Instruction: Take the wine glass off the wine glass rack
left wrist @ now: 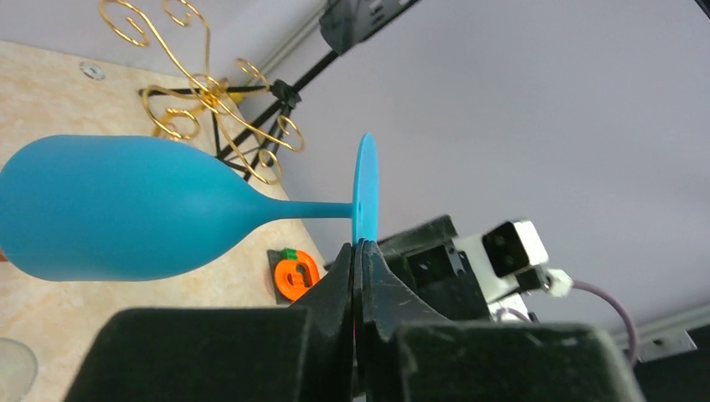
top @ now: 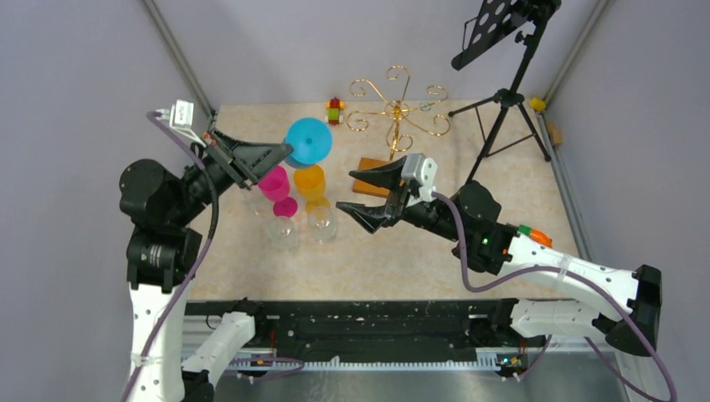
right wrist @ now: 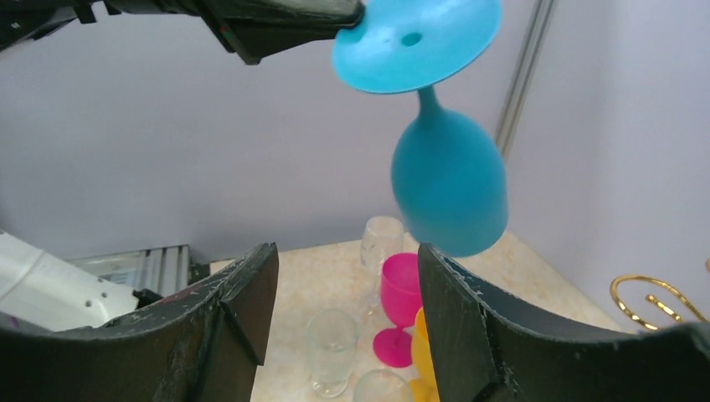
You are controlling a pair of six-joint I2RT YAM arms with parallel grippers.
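Your left fingers (top: pixel 283 153) are clenched on the rim of the foot of the blue wine glass (top: pixel 309 141), and that thin pinch is the only thing carrying it. The glass hangs in the air, foot up and bowl down, its long axis close to vertical with a slight tilt. It is over the cluster of pink glass (top: pixel 274 182), orange cup (top: pixel 310 182) and clear glasses (top: pixel 283 232) standing on the bench (top: pixel 402 260). It is clear of the wine glass rack (top: pixel 400 107), which stands apart toward the far side of the bench, with no scroll arm touching the glass. By my reading the lift-off is done and only a safe put-down or handover is left. Your right fingers (top: pixel 346 190) are spread and hold nothing. They point toward the glass, and in the right wrist view it sits ahead of them and higher, with the bowl above the right-hand finger. The left arm has the glass and the right is the nearer free one. If you bring the right in, aim for the bowl or stem, since an edge grip like this could let the glass swing or slip.
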